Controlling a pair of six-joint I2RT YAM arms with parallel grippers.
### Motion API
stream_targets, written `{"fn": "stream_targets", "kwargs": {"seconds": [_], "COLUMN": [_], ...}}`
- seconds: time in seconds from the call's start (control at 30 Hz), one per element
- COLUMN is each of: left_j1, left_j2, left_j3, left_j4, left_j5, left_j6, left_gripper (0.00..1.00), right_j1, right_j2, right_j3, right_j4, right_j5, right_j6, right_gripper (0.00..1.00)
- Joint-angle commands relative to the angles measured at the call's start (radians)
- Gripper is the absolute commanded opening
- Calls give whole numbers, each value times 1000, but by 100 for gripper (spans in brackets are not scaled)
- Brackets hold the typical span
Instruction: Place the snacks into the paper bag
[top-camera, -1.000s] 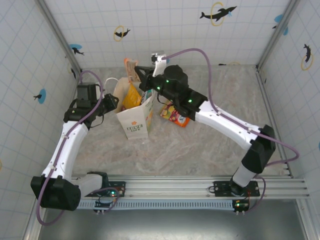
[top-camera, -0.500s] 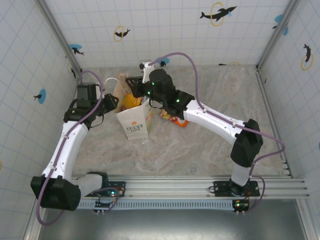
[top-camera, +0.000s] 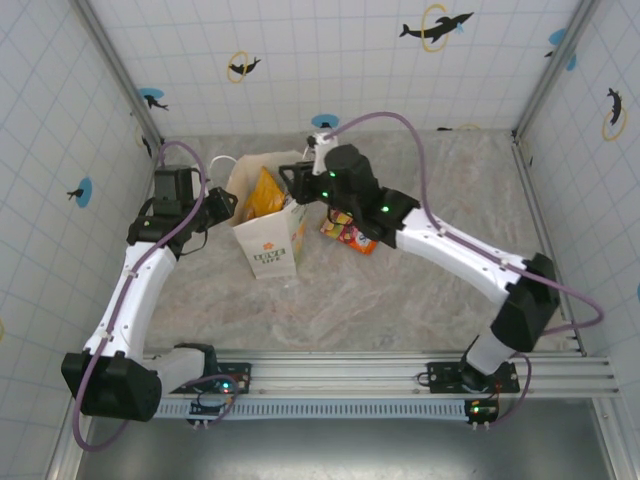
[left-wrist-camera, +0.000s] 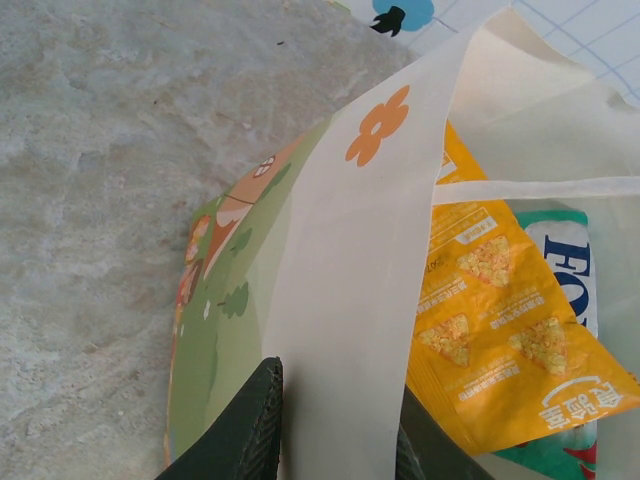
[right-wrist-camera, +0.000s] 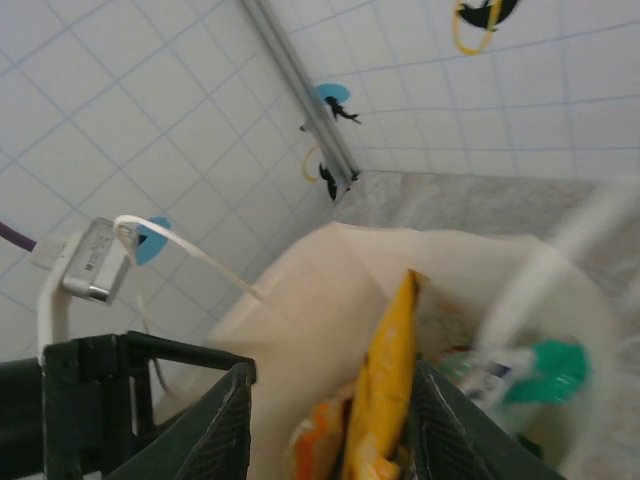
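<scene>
Snack packet (top-camera: 352, 234) stood inside the paper bag (top-camera: 270, 248), nearest the wide, empty right gripper (right-wrist-camera: 330, 368); left gripper (left-wrist-camera: 330, 430) pinched the bag.

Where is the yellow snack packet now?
In the top view the yellow snack packet stands inside the open paper bag, left of centre; a red-and-yellow packet lies on the table just right of the bag.

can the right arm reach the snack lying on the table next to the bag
Probably yes. The right gripper hovers over the paper bag with its jaws open and empty. The red and yellow packet lies flat on the table just beside the bag, under that arm, with nothing on top of it.
</scene>
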Motion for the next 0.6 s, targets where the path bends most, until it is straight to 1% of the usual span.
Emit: {"fn": "stream_targets", "kwargs": {"seconds": [0.0,0.1,0.13,0.2,0.3,0.4,0.43,0.57], "left_j1": [3,3,3,3,4,3,3,4], "left_j2": [-9,-9,-10,-13,-16,-13,-11,-11], "left_j3": [5,2,2,1,-7,-9,-8,-3], "left_j4": [8,8,7,4,9,9,7,-9], "left_j5": [-1,0,1,1,-1,4,2,-16], "left_j6": [-3,-3,-2,-1,-1,-2,-2,3], "left_gripper": [26,26,26,26,26,26,26,26], "right_j1": [-47,-106,-132,-220,-328,-416,-439,-505], "right_j2": [-104,-160,-169,-180,-172,-136,-116,16], "right_j3": [-141,-283,-314,-370,-444,-503,-517,-503], "right_j4": [-5,-28,-43,-80,-83,-35,-23,34], "right_j5": [31,-21,-63,-172,-274,-348,-353,-436], "right_j6": [33,44,41,44,-5,-61,-71,-107], "right_gripper": [46,45,45,45,45,46,46,48]}}
